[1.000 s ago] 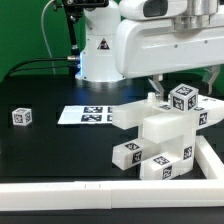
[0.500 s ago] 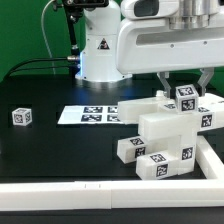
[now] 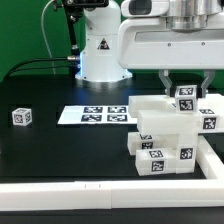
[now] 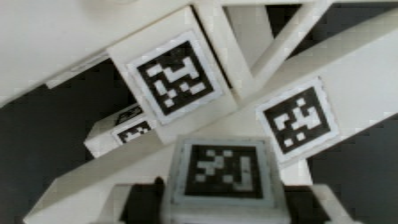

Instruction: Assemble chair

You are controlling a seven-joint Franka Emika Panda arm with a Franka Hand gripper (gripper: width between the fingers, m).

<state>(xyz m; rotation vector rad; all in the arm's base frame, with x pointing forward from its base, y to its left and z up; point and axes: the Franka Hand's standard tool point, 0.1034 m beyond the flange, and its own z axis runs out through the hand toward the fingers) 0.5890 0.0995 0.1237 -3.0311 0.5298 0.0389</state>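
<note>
Pinching the chair (image 3: 165, 130) by its topmost tagged block, the claw (image 3: 186, 84) is reaching straight down from the white arm (image 3: 165, 35). Its 2 dark fingers (image 3: 166, 80) are sitting 1 on each side of that block. In the wrist view the same block is showing its tag between the 2 fingers of the claw (image 4: 222, 200), which are pressing against its sides. Beyond it, white faces of the chair (image 4: 169, 75) are slanting away and carrying 2 larger tags.

The chair is standing on the black worktop (image 3: 60, 150) toward the exterior view's right. It is reading as 1 chunky white stack, with tagged blocks low at the front and a wide slab above them. A low white rail (image 3: 80, 190) is running along the near edge and turning up the exterior view's right side, and the chair is sitting just beside that corner.

The marker board (image 3: 95, 114) is lying flat on the worktop to the exterior view's left of the chair, near it. A small tagged cube (image 3: 20, 116) is resting alone, well apart, at the exterior view's far left.
</note>
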